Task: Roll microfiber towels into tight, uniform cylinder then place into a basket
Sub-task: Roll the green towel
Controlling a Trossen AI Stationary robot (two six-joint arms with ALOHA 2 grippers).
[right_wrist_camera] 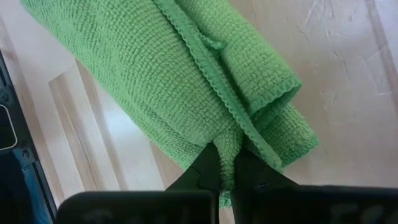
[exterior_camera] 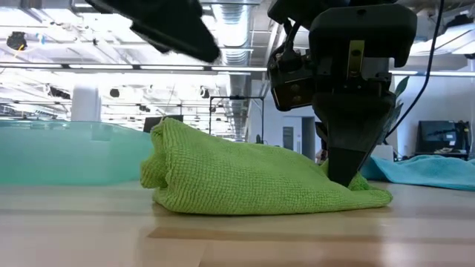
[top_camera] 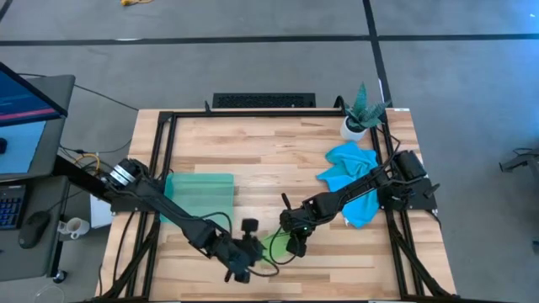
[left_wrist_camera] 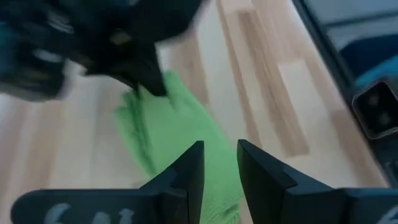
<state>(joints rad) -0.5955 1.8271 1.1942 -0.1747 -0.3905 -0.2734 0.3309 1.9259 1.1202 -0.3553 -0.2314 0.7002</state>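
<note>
- Green towel [exterior_camera: 245, 178] loosely rolled, lying near table front edge, just beside right end of basket [top_camera: 200, 192].
- Right gripper [right_wrist_camera: 227, 171] pinched shut on towel's hemmed end, tips down at wood.
- Left gripper [left_wrist_camera: 220, 174] hovering above roll, fingers a narrow gap apart, empty.
- Blue towel [top_camera: 349, 164] crumpled near plant [top_camera: 362, 109], unrolled.
- Risk: roll slack and uneven; pulling by one end likely to unwind it.
- Risk: thin pinch may slip off hem mid-lift.
</note>
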